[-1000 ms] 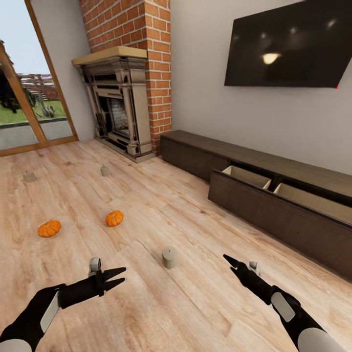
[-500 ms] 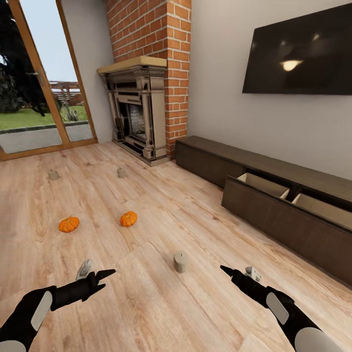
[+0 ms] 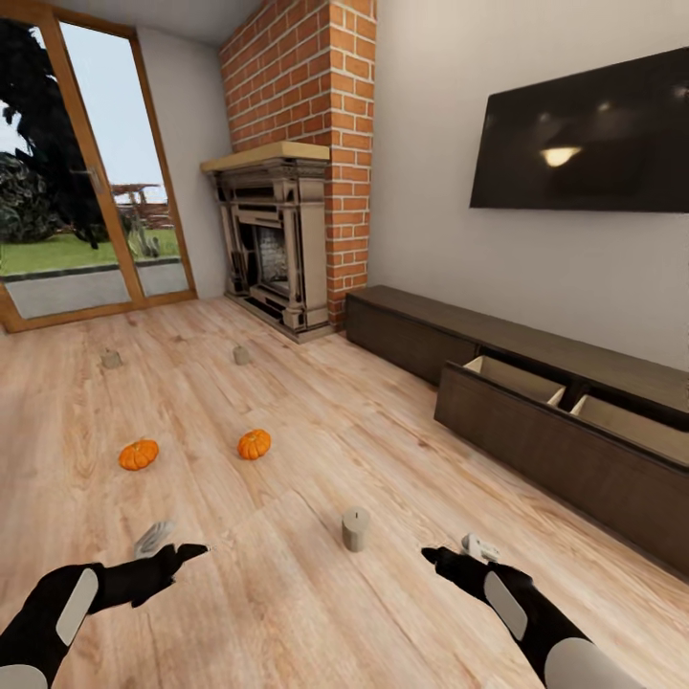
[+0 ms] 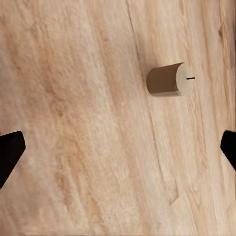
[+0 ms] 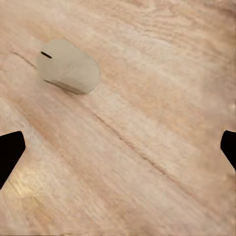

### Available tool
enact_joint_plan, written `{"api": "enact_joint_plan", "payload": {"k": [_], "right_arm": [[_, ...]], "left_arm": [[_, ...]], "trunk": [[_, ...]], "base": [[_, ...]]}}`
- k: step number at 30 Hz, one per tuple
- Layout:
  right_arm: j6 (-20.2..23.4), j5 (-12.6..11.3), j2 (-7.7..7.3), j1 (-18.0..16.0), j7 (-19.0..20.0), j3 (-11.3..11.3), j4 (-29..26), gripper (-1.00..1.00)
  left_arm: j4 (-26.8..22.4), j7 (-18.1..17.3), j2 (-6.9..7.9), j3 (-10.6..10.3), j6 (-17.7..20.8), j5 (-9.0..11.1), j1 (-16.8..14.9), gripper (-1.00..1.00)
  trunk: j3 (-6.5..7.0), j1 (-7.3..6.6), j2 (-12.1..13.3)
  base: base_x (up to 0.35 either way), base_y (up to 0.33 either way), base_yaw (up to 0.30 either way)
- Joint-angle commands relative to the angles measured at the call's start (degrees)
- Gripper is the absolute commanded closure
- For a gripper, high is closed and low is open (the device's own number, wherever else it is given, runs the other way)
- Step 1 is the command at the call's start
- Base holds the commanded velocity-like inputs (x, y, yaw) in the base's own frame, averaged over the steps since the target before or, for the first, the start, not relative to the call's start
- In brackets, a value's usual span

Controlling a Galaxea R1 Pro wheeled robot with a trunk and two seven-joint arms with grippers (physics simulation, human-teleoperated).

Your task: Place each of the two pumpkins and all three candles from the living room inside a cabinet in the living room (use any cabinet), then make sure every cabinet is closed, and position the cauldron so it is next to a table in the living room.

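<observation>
While the cabinet [image 3: 536, 402] along the wall stands with two fronts pulled out and pale insides exposed, none of the five items is stowed yet. All lie on the wooden floor [image 3: 287, 612], well apart from the unit. Two pumpkins [image 3: 254, 444] [image 3: 139, 455] sit mid-room; beyond them, two candles [image 3: 242, 355] [image 3: 112, 360] rest nearer the fireplace [image 3: 273, 239]. The nearest candle [image 3: 355, 528] stands upright between the arms. The left gripper [image 3: 182, 555] and right gripper [image 3: 442, 558] hover low over the floor, empty; both wrist views show fingertips at opposite edges, so the jaws stand spread wide. Risks, as judged: a low, off-centre approach could tip the stubby candle and send it rolling; the protruding open fronts could be struck by the base or right arm.
</observation>
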Motion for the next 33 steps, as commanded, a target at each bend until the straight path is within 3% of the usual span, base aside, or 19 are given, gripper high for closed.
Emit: {"api": "enact_joint_plan", "payload": {"k": [1,3,5,8,11,16,20,26,29,33], "right_arm": [[0.2,0.0,0.4,0.0,-5.0,1.4,-0.1,-1.0],[0.0,0.2,1.65,0.0,-13.0,3.7,-0.2,-1.0],[-0.6,0.6,2.42,0.0,-17.4,6.6,-0.2,-1.0],[-3.8,1.0,2.84,0.0,-20.1,11.3,-0.1,-1.0],[-7.3,0.9,2.97,0.1,-20.4,13.0,0.3,-1.0],[-9.2,0.3,3.02,0.3,-20.4,13.7,0.7,-1.0],[-9.8,0.0,3.14,0.5,-20.5,13.7,1.5,-1.0],[-10.6,0.1,3.24,0.5,-20.4,13.7,2.9,-1.0],[-11.9,0.2,3.34,0.5,-20.4,13.8,4.2,-1.0],[-12.5,0.6,5.01,0.5,-20.4,13.8,5.2,-1.0]], "left_arm": [[0.0,2.4,0.02,0.2,0.3,0.0,-0.1,-1.0],[-0.3,7.8,-0.01,0.2,0.1,0.1,-0.1,-1.0],[-1.3,12.5,-0.28,0.2,0.0,0.1,-0.1,-1.0],[-1.9,17.7,-0.55,0.2,-0.3,0.1,-0.1,-1.0],[-1.7,19.6,-0.6,0.2,-2.4,0.0,-0.1,-1.0],[-1.0,20.6,-0.49,0.1,-7.1,-0.2,0.0,-1.0],[3.0,20.7,-0.16,0.0,-11.8,-0.4,0.1,-1.0],[10.2,20.6,-1.71,-1.3,-20.1,-1.0,0.3,-1.0],[11.0,20.6,-1.84,-1.8,-20.9,-1.0,0.3,-1.0],[11.2,20.6,-1.85,-1.9,-21.2,-1.0,0.3,-1.0]], "trunk": [[0.18,-0.04,0.0],[0.62,-0.09,0.0],[1.06,-0.14,0.0],[1.73,-0.22,0.1],[2.39,-0.29,0.1],[3.5,-0.42,0.2],[3.72,-0.45,0.2],[3.72,-0.45,0.2],[3.72,-0.45,0.2],[3.72,-0.45,0.2]], "base": [[0.0,0.0,0.0],[0.0,0.0,0.0],[0.0,0.0,0.0],[0.0,0.0,0.0],[0.0,0.0,0.0],[0.0,0.0,0.0],[0.0,0.0,0.091],[0.0,0.0,0.254],[0.0,0.019,0.273],[0.0,0.094,0.275]]}}
